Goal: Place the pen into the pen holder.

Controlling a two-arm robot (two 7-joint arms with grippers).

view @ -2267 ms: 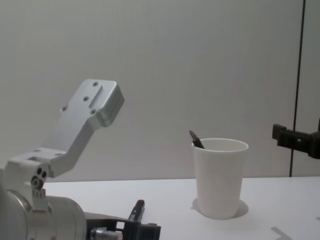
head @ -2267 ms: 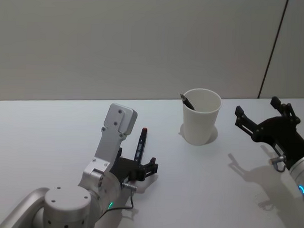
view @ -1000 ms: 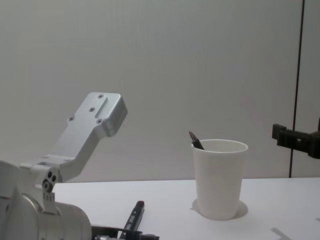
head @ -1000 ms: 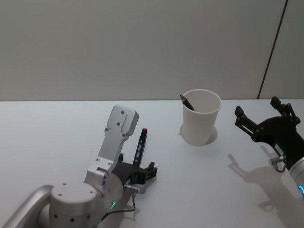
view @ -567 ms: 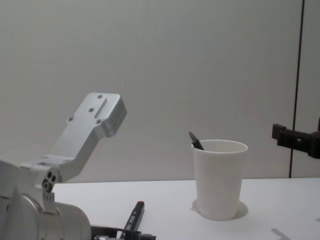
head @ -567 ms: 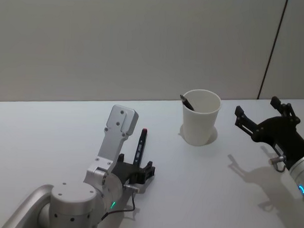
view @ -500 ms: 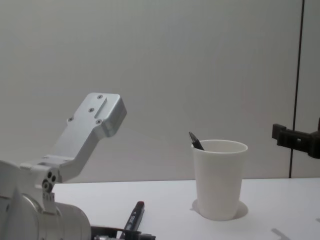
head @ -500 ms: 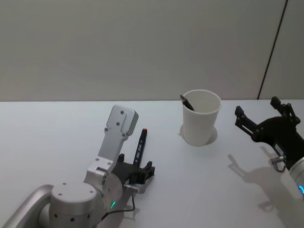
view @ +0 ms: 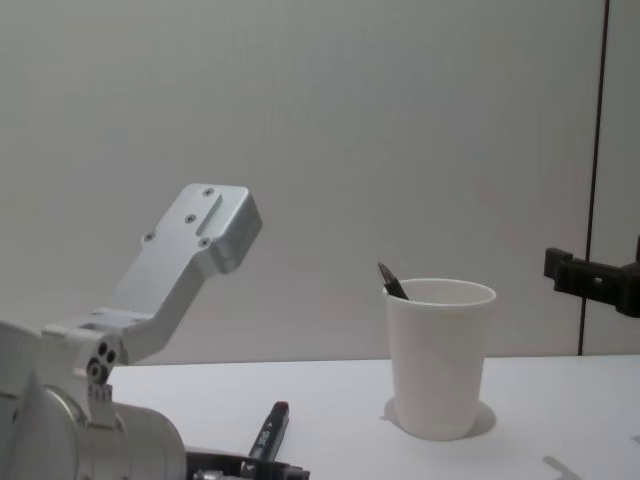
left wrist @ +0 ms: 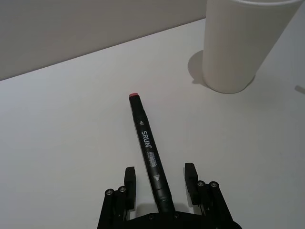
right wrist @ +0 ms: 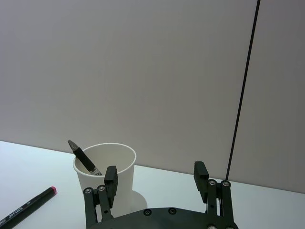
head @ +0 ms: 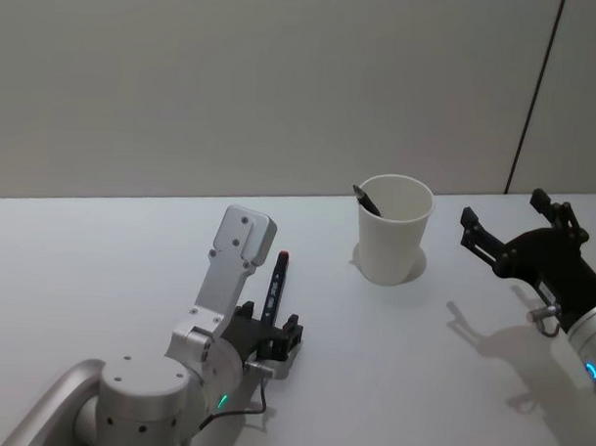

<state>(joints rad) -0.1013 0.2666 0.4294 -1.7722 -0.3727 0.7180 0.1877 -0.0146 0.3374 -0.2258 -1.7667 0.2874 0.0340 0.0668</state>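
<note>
Pen (head: pixel 273 289) (left wrist: pixel 149 157), a black marker with a red end cap and white "SRUN" lettering along the barrel, lay flat on the white worktop (head: pixel 101 255), outside the pen holder (head: pixel 393 236) and to its left, apart from it. The red end pointed away from the robot toward the rear of the worktop; the opposite end lay between the fingers of the left hand (left wrist: pixel 160 172). The left hand sat low at the worktop with its fingers (left wrist: pixel 129 175) spread, one on each side of the barrel. The left wrist view showed a gap on both sides and no contact with the pen. A silver arm link (view: pixel 190 250) rose at an angle above this hand. The pen holder, a white tapered paper cup with a rolled rim, stood upright toward the rear of the worktop, between the two hands. A second dark pen (head: pixel 367 198) (view: pixel 391 281) leaned inside it against the left side of the rim, its end projecting above the rim. The right hand (head: pixel 504 209) (right wrist: pixel 156 169) was raised above the worktop to the right of the cup, apart from it, with its fingers spread and nothing between them. In the chest view one finger (view: pixel 560 266) stood at about rim height. The shadow (head: pixel 471 322) of this hand fell on the worktop beneath it. A plain grey wall (head: pixel 234 84) with a dark vertical seam (head: pixel 533 94) stood behind the worktop.
</note>
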